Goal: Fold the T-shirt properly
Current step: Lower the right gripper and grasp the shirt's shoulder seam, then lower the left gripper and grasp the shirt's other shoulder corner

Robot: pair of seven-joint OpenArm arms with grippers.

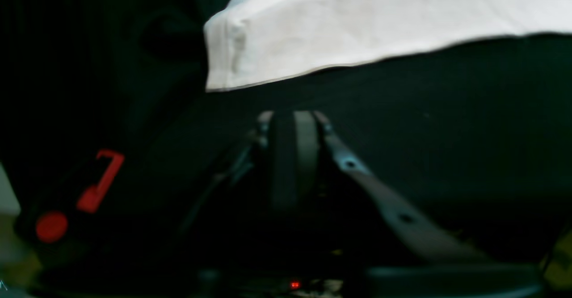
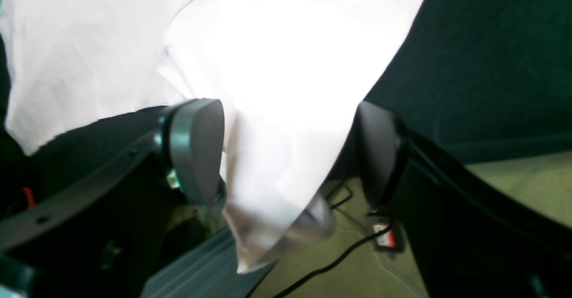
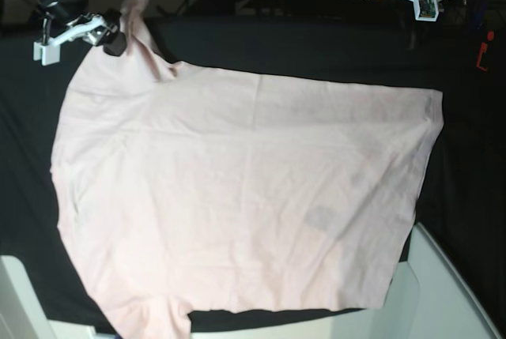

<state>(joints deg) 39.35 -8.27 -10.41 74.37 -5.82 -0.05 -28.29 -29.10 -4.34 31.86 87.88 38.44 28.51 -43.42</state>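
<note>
T-shirt [image 3: 237, 197] spread on black cloth [image 3: 466, 133], right tool [image 2: 290, 150] apart, left tool [image 1: 292, 123] together

The pale pink T-shirt [image 3: 237, 197] is lying spread flat, plain side up, lightly wrinkled, covering most of the table. Its 11 o'clock corner is standing lifted in a peak; the hem side is running along 3 o'clock, a sleeve hanging at 6.
</note>
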